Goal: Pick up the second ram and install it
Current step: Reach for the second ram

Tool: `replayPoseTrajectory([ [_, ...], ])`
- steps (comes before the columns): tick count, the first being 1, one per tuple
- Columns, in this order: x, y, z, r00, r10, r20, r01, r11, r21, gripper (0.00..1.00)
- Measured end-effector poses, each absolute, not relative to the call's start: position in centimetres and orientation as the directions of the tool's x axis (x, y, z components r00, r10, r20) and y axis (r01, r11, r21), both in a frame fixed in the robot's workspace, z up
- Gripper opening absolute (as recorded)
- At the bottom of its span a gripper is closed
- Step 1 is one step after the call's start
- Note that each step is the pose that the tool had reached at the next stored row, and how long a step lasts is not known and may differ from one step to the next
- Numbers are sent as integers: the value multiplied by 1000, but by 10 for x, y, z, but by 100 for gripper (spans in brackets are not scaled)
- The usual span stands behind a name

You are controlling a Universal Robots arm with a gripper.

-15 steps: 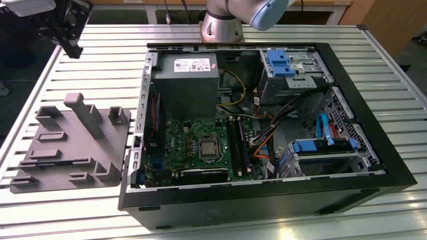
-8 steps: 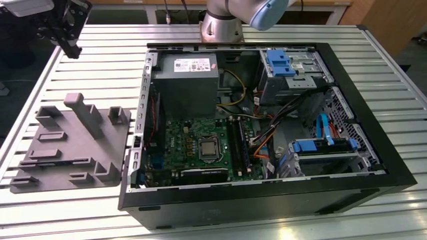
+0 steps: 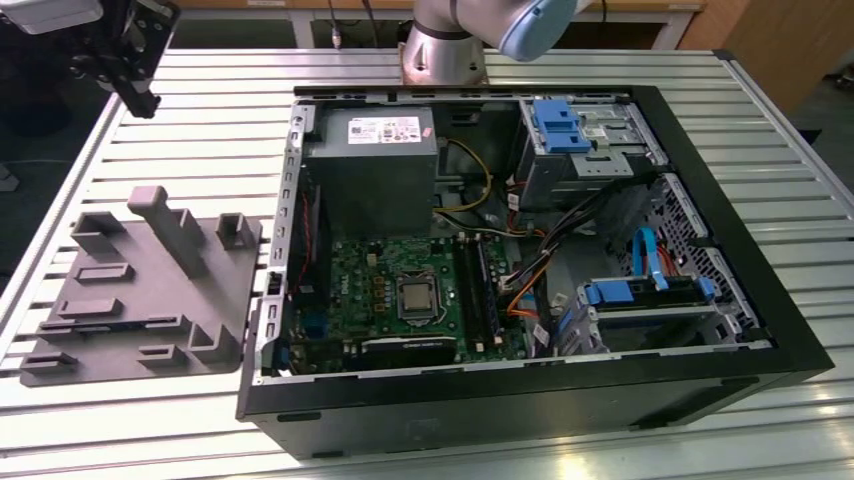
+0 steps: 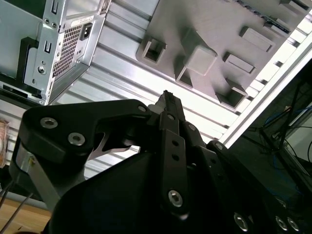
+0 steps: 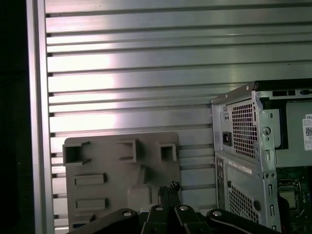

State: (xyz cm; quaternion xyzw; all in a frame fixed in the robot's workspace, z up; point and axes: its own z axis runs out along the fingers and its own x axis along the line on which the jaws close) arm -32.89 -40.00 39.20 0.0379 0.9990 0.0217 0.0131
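Hovering claw (image 5: 168, 187) (pinched closed) near table edge (image 5: 39, 122), tray (image 5: 112, 170) beside case (image 5: 243, 131)

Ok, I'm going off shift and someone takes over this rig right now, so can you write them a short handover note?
Gripper: shut, nothing visibly held; raised above the table near the grey tray, clear of the computer case.
Things: the tray lies to the exterior view's left of the open case; the motherboard sockets sit inside the case.
Done: too small to tell whether a stick is seated in the sockets.
Left: the second ram is not in the gripper, so pick-up and install are unconfirmed.
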Motion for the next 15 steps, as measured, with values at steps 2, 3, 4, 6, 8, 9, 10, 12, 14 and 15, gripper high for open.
replayPoseTrajectory([
  [2, -329, -400, 392, -997, 76, -24, 75, 996, 44, 11],
  [3, -330, -400, 392, -997, 76, -24, 75, 996, 44, 11],
  [4, -330, -400, 392, -997, 76, -25, 75, 996, 44, 11],
  [6, -331, -400, 392, -997, 76, -24, 75, 996, 44, 11],
  [8, -332, -400, 392, -997, 76, -25, 75, 996, 44, 11],
  [9, -332, -401, 392, -997, 76, -24, 75, 996, 44, 11],
  [10, -333, -401, 392, -997, 76, -24, 75, 996, 44, 11],
  [12, -333, -401, 392, -997, 76, -24, 75, 996, 44, 11],
  [14, -334, -401, 392, -997, 76, -24, 75, 996, 44, 11],
  [15, -334, -401, 392, -997, 76, -24, 75, 996, 44, 11],
])
